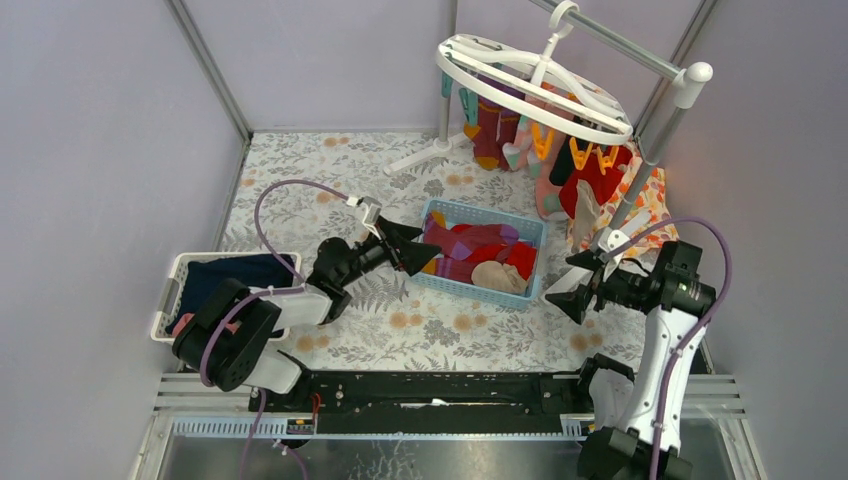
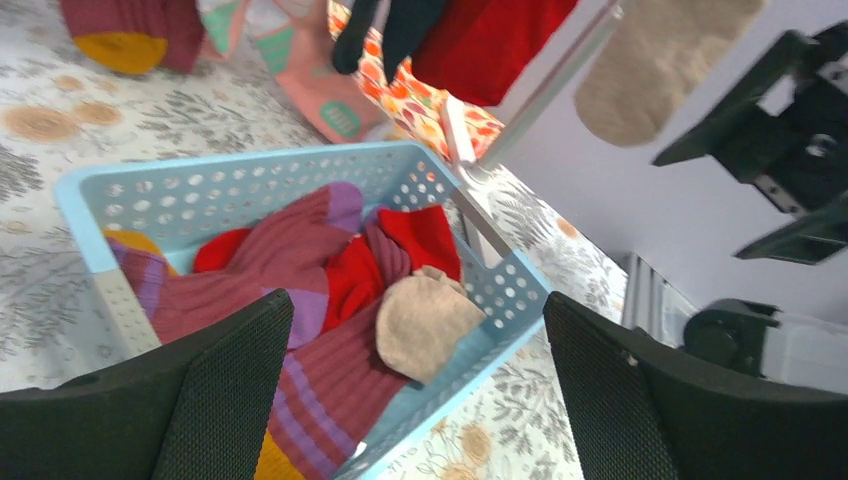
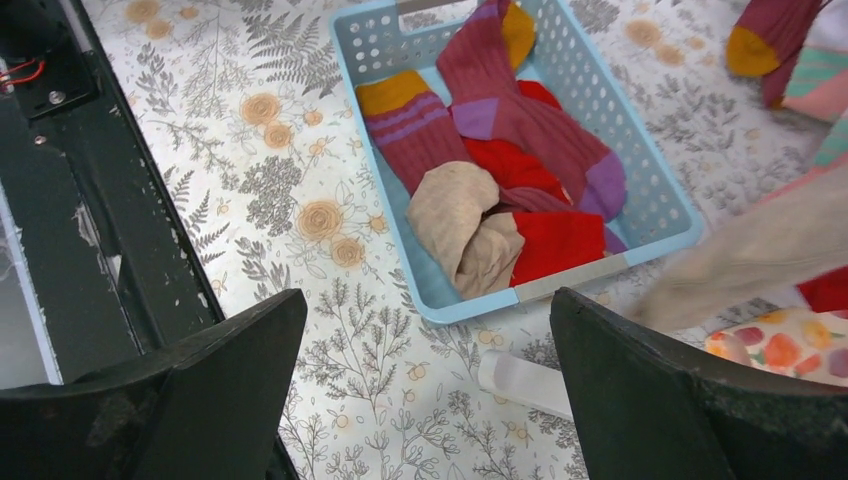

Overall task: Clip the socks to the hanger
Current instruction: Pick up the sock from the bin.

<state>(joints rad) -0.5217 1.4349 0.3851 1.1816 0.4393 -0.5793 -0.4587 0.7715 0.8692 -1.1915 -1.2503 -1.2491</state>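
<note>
– Grey walls all round and a flowered cloth [image 1: 300, 200] over the table. Where do you stand on it?

– Both my arms reach up from the bottom edge of the overhead view. My left gripper [image 1: 428, 250] sits at the left end of the blue basket [image 1: 485, 212], near the centre of frame. My right gripper [image 1: 566, 284] hangs just right of that basket, a little lower.

– And the fingers?

– Spread wide on both sides, with nothing between them. In the left wrist view my two black fingers [image 2: 230, 390] rise from the bottom corners, and the basket shows in the gap.

– Where are the socks?

– A loose heap of socks [image 1: 478, 255] lies in the basket. They are red and maroon with purple bands, and a beige sock [image 3: 465, 225] lies on top by the near rim.

– The hanger?

– Upper right of the overhead view. The white hanger [image 1: 545, 68] is hooked on the grey rack [image 1: 655, 150] and sits tilted. Other socks dangle under it: a maroon one [image 1: 493, 125] at the left, a red one [image 1: 600, 175] and a beige one [image 1: 585, 212] at the right. An orange-printed cloth [image 1: 650, 200] shows just behind those. At far left a white basket [image 1: 165, 300] holds dark blue cloth.
</note>
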